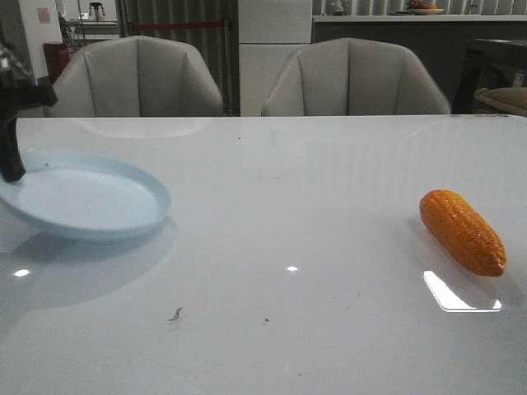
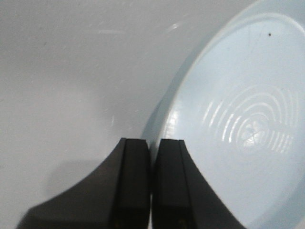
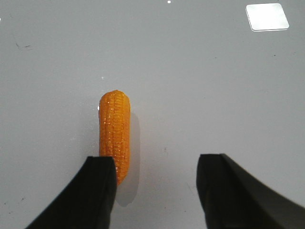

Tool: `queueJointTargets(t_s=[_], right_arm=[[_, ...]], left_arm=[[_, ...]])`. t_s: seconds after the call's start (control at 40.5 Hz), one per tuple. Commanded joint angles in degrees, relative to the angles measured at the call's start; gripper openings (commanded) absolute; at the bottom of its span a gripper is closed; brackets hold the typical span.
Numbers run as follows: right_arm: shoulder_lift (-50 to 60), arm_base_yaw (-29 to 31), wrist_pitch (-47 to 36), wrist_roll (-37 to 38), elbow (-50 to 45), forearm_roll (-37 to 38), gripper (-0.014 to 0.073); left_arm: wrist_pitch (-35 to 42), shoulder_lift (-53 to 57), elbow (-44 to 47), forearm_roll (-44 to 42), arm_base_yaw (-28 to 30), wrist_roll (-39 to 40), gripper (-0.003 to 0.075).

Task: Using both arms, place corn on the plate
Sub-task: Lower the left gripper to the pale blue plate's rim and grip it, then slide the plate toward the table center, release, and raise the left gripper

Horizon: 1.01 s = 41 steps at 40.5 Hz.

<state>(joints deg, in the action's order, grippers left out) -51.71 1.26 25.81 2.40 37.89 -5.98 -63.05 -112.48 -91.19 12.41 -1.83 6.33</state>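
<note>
The pale blue plate is at the left of the white table, raised a little with its shadow beneath. My left gripper is shut on its far-left rim. In the left wrist view the two fingers clamp the rim of the plate. The orange corn lies on the table at the right, tapered end toward the front. My right gripper is open above it and does not show in the front view. The corn lies off-centre, its near end behind one finger.
A glossy white table with light reflections and a few dark specks near the front. Two grey chairs stand behind its far edge.
</note>
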Motion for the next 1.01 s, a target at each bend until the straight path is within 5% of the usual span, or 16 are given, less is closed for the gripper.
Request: queueJointTargets(t_s=[0.0, 0.543, 0.987], right_arm=[[0.44, 0.22, -3.66, -0.45, 1.93, 0.02, 0.0486], [0.44, 0.22, -3.34, -0.45, 1.93, 0.02, 0.0486], [0.44, 0.22, -2.43, -0.45, 1.93, 0.02, 0.0486]], left_arm=[[-0.68, 2.91, -5.74, 5.36, -2.25, 0.51, 0.0091], [8.1, 1.01, -8.83, 5.92, -19.37, 0.51, 0.0091], [3.03, -9.12, -8.83, 5.96, -22.98, 0.51, 0.0094]])
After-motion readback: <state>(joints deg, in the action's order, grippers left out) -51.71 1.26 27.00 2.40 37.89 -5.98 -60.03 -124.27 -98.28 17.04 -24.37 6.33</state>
